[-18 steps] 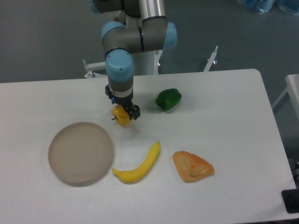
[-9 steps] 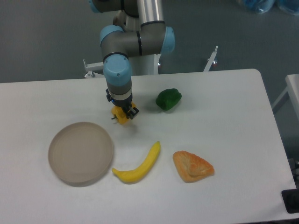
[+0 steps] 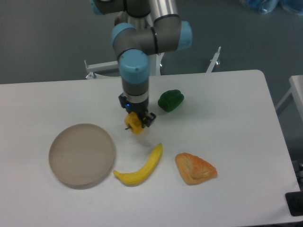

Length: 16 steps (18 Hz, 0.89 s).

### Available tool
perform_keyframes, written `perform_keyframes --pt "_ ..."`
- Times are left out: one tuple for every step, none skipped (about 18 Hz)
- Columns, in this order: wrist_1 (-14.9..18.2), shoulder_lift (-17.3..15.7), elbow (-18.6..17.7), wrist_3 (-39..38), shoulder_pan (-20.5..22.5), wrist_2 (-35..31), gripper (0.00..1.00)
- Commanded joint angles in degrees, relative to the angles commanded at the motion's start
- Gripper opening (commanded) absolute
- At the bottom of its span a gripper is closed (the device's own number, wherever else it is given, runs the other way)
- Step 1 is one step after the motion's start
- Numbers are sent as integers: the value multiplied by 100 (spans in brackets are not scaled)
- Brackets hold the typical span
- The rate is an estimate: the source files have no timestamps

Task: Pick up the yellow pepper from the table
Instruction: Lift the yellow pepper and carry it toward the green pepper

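My gripper [image 3: 137,120] is shut on the yellow pepper [image 3: 133,123], a small lobed yellow fruit whose dark stem points left. The pepper hangs between the black fingers a little above the white table [image 3: 227,104], near its middle. The arm's wrist stands straight over it and hides its top.
A green pepper [image 3: 171,100] lies just right of the gripper. In front of it are a curved yellow banana [image 3: 141,167] and a triangular pastry [image 3: 194,168]. A round beige plate [image 3: 82,154] sits at the front left.
The gripper, with the yellow pepper in it, has moved to the right and a little toward the front. Nothing else on the table has shifted.
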<state>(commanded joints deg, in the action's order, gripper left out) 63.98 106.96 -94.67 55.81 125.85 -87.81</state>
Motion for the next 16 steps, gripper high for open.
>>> perform_keyframes --pt "288 0 227 166 114 -8 4" --pt "552 17 430 350 194 -9 3" --pt "1007 105 727 639 273 -35 4" --pt "1325 166 939 816 300 -52 4" --pt "1641 245 1202 983 352 -61 4" --pt "1923 342 1449 1115 396 -70 4" --pt "2169 430 1695 1221 449 -70 4" --pt "2389 509 1915 1301 493 -70 4" --pt "2557 623 2178 1467 563 -70 4" --pt "2576 676 2259 1590 607 -70 4" --pt "2559 712 2286 1696 625 -70 5" --pt "2567 747 2330 1749 669 -61 6" --pt "2576 747 2373 1758 695 -9 7" --pt "2576 747 2400 1758 713 35 7" --pt "2559 747 2470 1767 748 105 7" --pt "2550 764 2514 1767 748 123 7"
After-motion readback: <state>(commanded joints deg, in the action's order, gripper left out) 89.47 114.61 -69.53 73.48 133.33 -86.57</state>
